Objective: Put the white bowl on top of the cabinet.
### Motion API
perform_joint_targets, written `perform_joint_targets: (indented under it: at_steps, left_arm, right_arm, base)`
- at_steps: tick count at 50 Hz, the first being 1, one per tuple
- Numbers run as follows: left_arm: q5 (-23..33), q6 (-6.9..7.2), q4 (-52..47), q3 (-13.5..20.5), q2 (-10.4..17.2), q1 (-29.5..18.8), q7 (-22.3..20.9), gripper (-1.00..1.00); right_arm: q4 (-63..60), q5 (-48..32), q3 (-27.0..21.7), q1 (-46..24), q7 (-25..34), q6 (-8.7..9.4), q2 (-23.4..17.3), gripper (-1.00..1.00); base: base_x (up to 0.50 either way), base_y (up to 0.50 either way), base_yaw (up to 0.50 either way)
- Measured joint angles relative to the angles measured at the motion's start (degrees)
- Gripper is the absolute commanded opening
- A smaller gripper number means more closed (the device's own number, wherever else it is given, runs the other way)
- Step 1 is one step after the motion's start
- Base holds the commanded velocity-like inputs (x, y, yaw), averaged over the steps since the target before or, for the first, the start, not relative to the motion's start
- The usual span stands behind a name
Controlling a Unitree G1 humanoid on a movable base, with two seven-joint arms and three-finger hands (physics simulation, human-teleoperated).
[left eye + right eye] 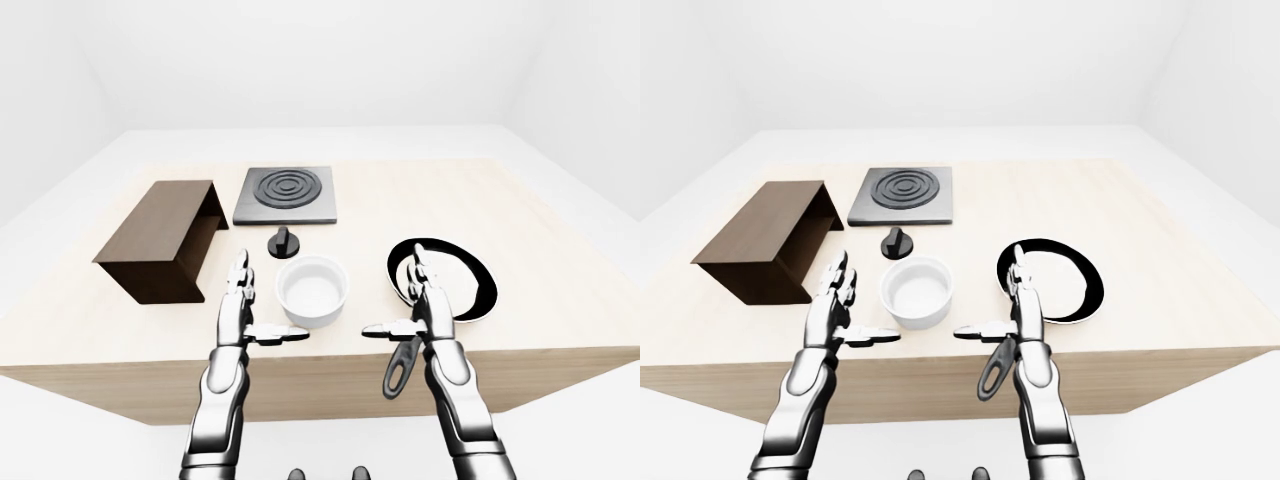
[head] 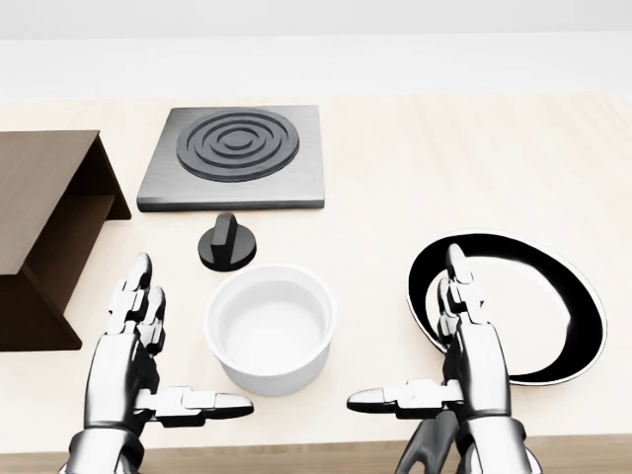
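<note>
The white bowl [image 2: 272, 327] stands upright and empty on the wooden table [image 2: 444, 168], near the bottom middle of the head view. To its left lies the dark brown cabinet [image 2: 39, 212], an open-sided box at the view's left edge. My left hand [image 2: 158, 360] is open just left of the bowl, fingers up and thumb pointing right, not touching it. Right of the bowl, my right hand [image 2: 439, 346] is open too, its thumb pointing left, and it hangs over the rim of the black pan [image 2: 528, 316].
A grey square hob [image 2: 237, 156] with black rings lies above the bowl in the head view. Between hob and bowl stands a black knob [image 2: 227, 242]. The pan's handle [image 1: 400, 368] sticks out past the table's near edge [image 1: 330, 372].
</note>
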Motion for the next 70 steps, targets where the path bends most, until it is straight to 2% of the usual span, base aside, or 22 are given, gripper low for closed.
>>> perform_joint_targets:
  at_steps: [12, 27, 51, 70]
  left_arm:
    - [-1.1, 0.41, -2.1, 1.9, 0.6, 0.3, -0.2, 1.00]
    - [-1.1, 0.43, -3.1, 2.3, 0.8, 0.6, 0.0, 1.00]
    - [0.0, -0.20, -2.1, 1.8, 0.8, 0.5, -0.1, 1.00]
    - [1.7, -0.48, -1.2, 0.7, 0.6, 0.8, -0.8, 1.00]
  right_arm:
    - [0.4, -2.1, 0.5, 1.0, 0.6, -1.72, -0.2, 1.00]
    - [0.8, -3.7, 1.4, 2.0, 0.7, -3.52, 0.0, 1.00]
    - [0.4, -4.1, 1.5, 2.4, 0.1, -3.55, 0.2, 1.00]
    - [-0.4, -4.0, 1.6, 2.8, -0.2, -3.55, 0.2, 1.00]
  base:
    - [0.00, 0.00, 0.00]
    - [0.00, 0.00, 0.00]
    - [0.00, 0.00, 0.00]
    - [0.00, 0.30, 0.00]
